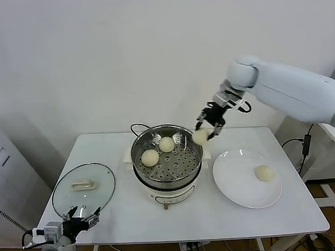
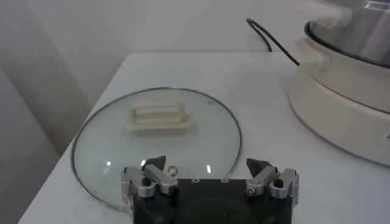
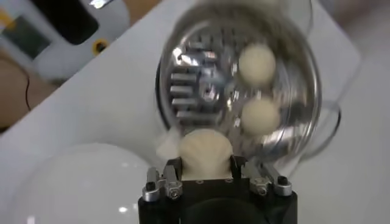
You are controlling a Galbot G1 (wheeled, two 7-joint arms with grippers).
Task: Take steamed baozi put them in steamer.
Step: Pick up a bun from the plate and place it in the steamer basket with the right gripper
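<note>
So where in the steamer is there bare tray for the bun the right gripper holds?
The steamer tray is bare across its front and right; two buns crowd the back-left. The right gripper holds its bun over the right rim.

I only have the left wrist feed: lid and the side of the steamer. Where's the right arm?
Observer: The right gripper is in the air by the steamer's right rim, shut on a bun.
Operator: Any buns in the pot yet?
Observer: Two sit on the perforated tray.
Operator: Any left outside?
Observer: One on the white plate, right of the steamer.
</note>
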